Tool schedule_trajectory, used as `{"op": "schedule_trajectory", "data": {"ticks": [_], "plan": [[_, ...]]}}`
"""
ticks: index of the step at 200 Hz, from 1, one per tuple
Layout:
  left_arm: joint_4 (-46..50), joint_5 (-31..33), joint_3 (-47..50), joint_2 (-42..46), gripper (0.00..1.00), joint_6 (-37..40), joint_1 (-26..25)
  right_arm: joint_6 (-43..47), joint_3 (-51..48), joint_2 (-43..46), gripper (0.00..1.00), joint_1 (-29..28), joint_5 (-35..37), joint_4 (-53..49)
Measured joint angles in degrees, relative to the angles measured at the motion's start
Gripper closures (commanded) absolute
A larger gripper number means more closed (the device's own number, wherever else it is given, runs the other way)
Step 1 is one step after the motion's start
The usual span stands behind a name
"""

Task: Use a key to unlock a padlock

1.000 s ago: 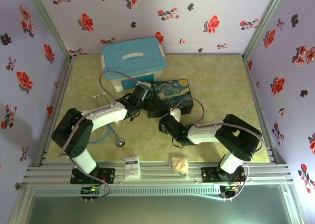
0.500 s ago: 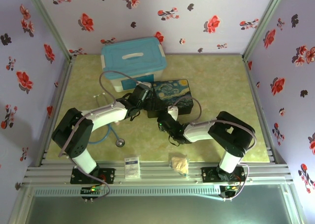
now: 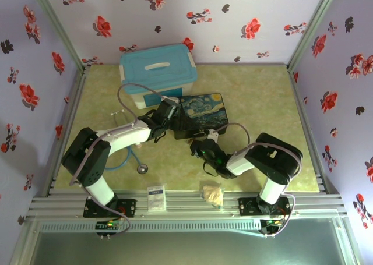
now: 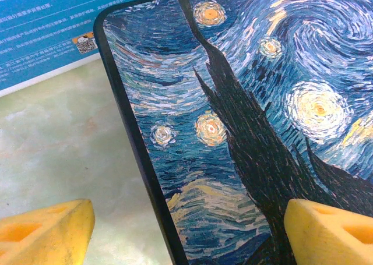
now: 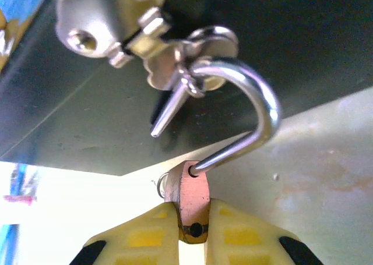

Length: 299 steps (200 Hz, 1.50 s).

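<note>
Two hands are at work around the dark tin box painted with a starry night sky (image 3: pixel 204 110), which lies on the pale green surface (image 3: pixel 262 96) just near of the white plastic box with the turquoise lid (image 3: pixel 157 70).

My right hand (image 5: pixel 193 224) is clenched on the small brass-gold padlock (image 5: pixel 193 198). Its yellow fingers (image 5: pixel 145 236) press on both sides of the body, with the padlock's narrow edge facing my wrist camera. The thin silver shackle (image 5: pixel 259 105) rises from the top of the body, curves over and hooks through the silver latch fitting (image 5: pixel 175 52) on the black side wall of the tin. I see one leg of the shackle seated in the body; the other end lies up at the latch. A thin wire loop (image 5: pixel 161 186) peeks out just left of the padlock body. From above, this hand (image 3: pixel 205 144) sits at the near edge of the tin, towards its left end.

My left hand (image 4: pixel 186 236) is released, its yellow fingers (image 4: pixel 46 230) spread wide with the tin's near left edge between them and one fingertip over the painted lid. From above it (image 3: pixel 166 112) is at the tin's left end.

A stethoscope with a round silver head (image 3: pixel 141 168) lies on the surface to the near left.
</note>
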State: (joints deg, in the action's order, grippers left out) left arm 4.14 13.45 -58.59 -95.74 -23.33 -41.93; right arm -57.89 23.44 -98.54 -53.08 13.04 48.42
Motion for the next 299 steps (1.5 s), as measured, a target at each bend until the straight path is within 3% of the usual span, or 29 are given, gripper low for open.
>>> {"op": "schedule_trajectory", "data": {"ticks": [87,218,299], "plan": [[-0.5,0.0,-0.2,-0.4,0.17,1.1,0.0,-9.8,-7.0,-11.3,1.0,6.0,-9.5,31.0],[-2.2,-0.5,-0.1,-0.9,0.18,2.7,-0.1,-12.2,-11.1,-7.5,1.0,10.0,-8.7,32.3],[-2.6,-0.6,0.1,-0.9,0.18,2.7,-0.1,-12.2,-13.5,-4.2,1.0,11.9,-11.0,26.6]]}}
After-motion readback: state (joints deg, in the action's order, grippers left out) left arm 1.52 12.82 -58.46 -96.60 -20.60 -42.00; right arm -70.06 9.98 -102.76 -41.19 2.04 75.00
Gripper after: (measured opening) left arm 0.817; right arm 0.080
